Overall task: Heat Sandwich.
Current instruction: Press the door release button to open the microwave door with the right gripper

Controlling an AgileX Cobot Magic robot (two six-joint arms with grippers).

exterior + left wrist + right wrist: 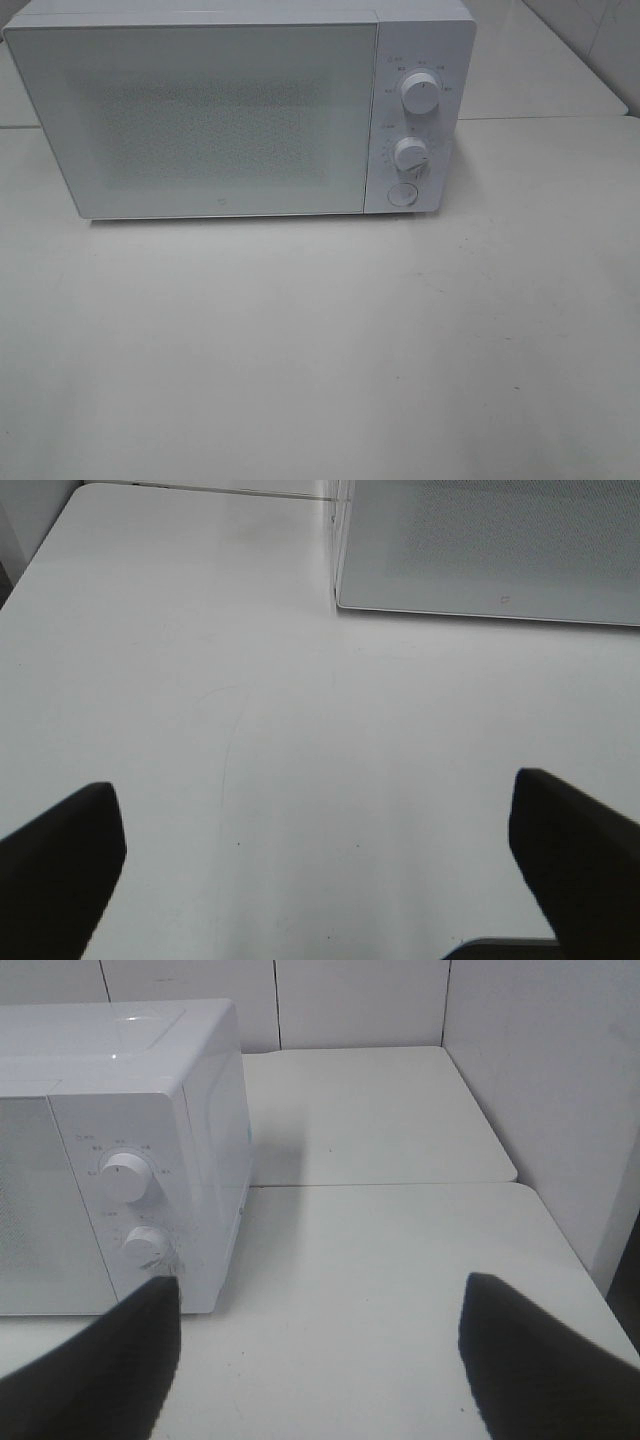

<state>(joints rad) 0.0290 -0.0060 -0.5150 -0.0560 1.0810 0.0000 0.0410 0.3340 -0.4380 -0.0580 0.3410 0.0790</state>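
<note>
The left gripper [312, 785] hangs low over the near part of the white table [320, 350], its two dark fingers spread wide with only bare surface between them; the right gripper [320, 1285] is spread the same way and grips nothing, near the right edge; farther, at the far edge of the table, stands the white microwave [230, 110], its door [200, 120] closed; two dials [419, 93] and a round button [401, 194] sit on its right side; the sandwich shows in no view, and the frosted door does not let me see inside.
</note>
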